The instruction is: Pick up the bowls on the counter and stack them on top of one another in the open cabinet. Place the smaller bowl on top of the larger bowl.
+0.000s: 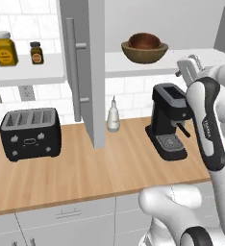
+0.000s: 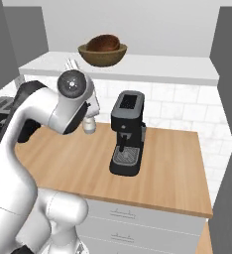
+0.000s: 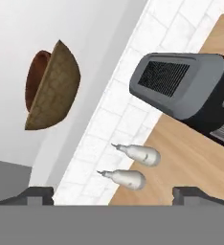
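The smaller bowl, dark reddish-brown and glossy, sits inside the larger bowl of tan wood. The stack stands on the white shelf of the open cabinet. From the right base view the same stack shows as the dark bowl nested in the tan bowl. My gripper hovers to the right of the stack, just off the shelf's front edge and apart from the bowls. In the hand view the gripper is open with nothing between its fingers, and the tan bowl lies upper left.
The grey cabinet door hangs open left of the bowls. A black coffee machine stands on the counter below the shelf, with two white shakers beside it. A toaster and jars sit further left.
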